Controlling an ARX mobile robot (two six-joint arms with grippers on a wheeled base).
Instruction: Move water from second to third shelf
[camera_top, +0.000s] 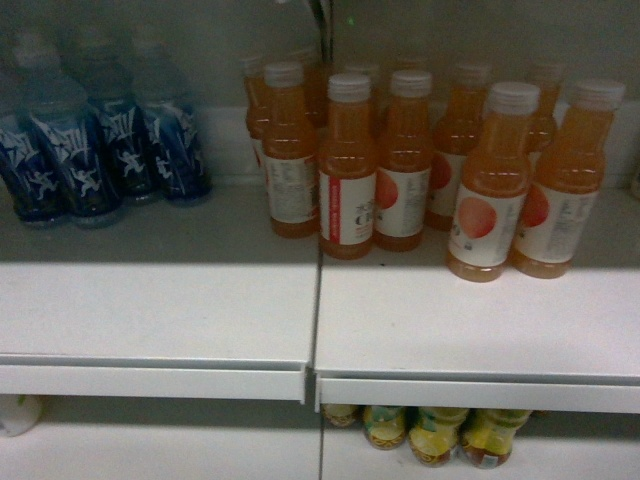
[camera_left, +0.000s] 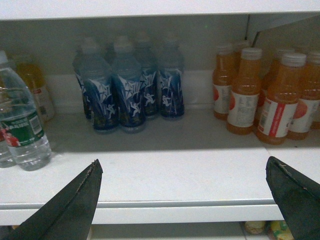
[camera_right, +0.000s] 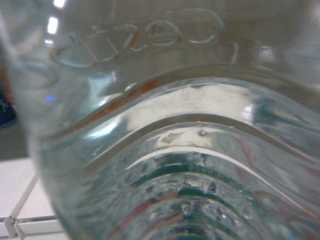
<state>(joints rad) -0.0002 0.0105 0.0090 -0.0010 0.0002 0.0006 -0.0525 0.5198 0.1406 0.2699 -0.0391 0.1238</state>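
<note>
While the left gripper's (camera_left: 182, 200) fingers (camera_left: 75, 200) stood spread before the shelf's (camera_left: 165, 180) front edge, a water bottle (camera_right: 165, 150) filled the right wrist view, that gripper's grip indiscernible.

Embossed lettering on the clear water bottle (camera_right: 165, 150), right wrist view: reads mirrored, roughly "Cestb", last letters unsure. Orange juice bottles (camera_top: 347, 170), head view: white labels with a red stripe; one large "C" legible, small print below too blurred. Blue-labelled bottles (camera_left: 129, 95), left wrist view: white jagged graphics, no readable word. Green label band on the water bottle at shelf left (camera_left: 22, 125): white text present, too small to read.
</note>
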